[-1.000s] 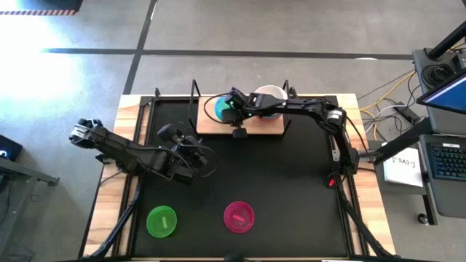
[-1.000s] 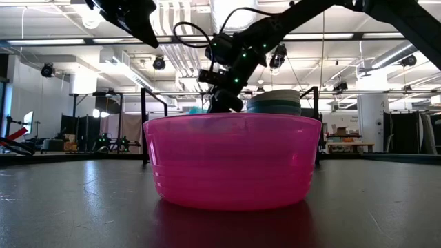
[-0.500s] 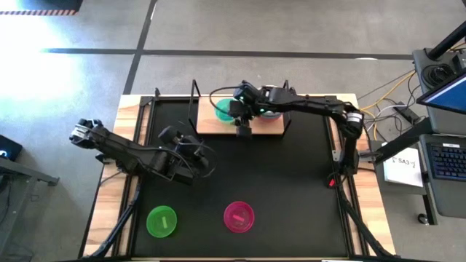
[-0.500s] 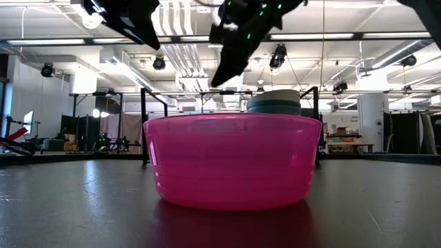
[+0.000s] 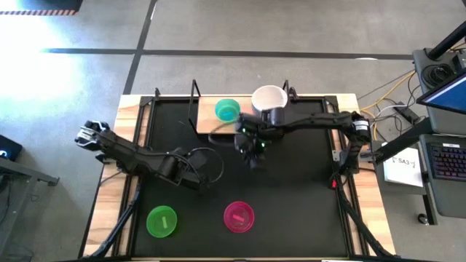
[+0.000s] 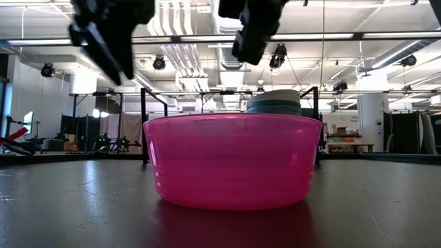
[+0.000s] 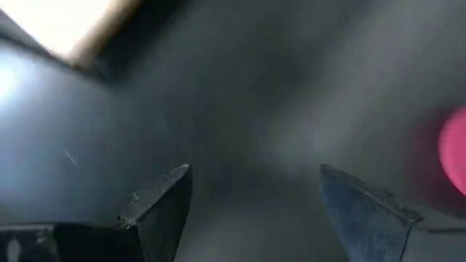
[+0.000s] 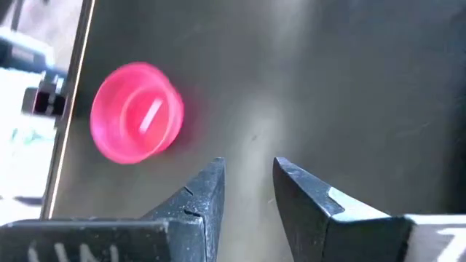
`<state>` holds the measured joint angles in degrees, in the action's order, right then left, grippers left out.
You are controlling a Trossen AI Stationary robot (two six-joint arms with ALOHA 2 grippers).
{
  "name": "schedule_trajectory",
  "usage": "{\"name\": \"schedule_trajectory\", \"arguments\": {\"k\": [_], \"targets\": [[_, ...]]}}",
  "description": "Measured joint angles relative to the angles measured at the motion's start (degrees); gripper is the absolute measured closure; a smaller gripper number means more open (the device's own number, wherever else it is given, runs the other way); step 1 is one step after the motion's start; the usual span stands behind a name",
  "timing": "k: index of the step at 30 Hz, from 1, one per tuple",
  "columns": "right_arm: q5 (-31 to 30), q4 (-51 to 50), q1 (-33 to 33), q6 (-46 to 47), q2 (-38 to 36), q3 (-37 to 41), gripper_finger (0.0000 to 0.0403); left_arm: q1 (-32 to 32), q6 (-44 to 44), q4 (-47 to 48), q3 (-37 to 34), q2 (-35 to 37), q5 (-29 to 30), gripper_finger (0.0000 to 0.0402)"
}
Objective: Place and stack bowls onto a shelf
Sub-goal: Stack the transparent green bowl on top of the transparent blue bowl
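**Four bowl spots on view, both grippers empty over the mat**

You had two bowls loose on the black mat (image 5: 291, 196): one green bowl (image 5: 162, 221) near the front left and one magenta bowl (image 5: 239, 216) just right of it, the two well apart. Each sat upright with nothing in it but a pale streak on its floor.

On the shelf (image 5: 207, 120), at the back of the bench (image 5: 127, 109), you had one teal bowl (image 5: 227, 110) toward the middle and one white bowl (image 5: 269, 97) at the right end. In the low view the right-end spot read as a stack (image 6: 273, 102), with a grey-blue rim over a teal one; you could not count its bowls. The shelf's left end lay bare.

Your right gripper (image 5: 252, 148) hung over the mat in front of the shelf, fingers (image 8: 200, 200) a narrow gap apart and holding nothing. Your left gripper (image 5: 191, 161) hovered over the mat's left half, fingers (image 7: 164, 207) spread wide and empty.

No readable writing showed on the bowls or the shelf.
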<state>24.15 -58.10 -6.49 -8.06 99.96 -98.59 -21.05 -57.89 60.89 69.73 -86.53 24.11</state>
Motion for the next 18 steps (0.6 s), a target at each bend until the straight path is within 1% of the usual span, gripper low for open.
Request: {"name": "schedule_trajectory", "arguments": {"k": [6,8,10,12,18], "targets": [[-0.2,-5.0,5.7,0.7,-0.1,3.4,0.0298,-5.7,-12.3,5.8,0.0,-1.2,-13.0,0.0122],[-0.2,-5.8,7.1,0.7,-0.1,4.7,0.0298,-8.6,-14.9,6.0,0.0,-1.6,-16.7,0.0122],[-0.2,-5.9,8.2,1.1,-0.1,6.1,0.0298,-11.6,-19.8,5.4,0.0,-2.1,-19.6,0.0122],[-0.2,-6.1,8.9,1.8,-0.1,6.9,0.0298,-14.5,-26.8,4.1,0.0,-2.6,-21.9,0.0122],[-0.3,-6.2,9.7,2.8,-0.1,7.5,0.0298,-22.9,-51.5,-0.8,0.0,-6.2,-26.1,0.0122]]}}
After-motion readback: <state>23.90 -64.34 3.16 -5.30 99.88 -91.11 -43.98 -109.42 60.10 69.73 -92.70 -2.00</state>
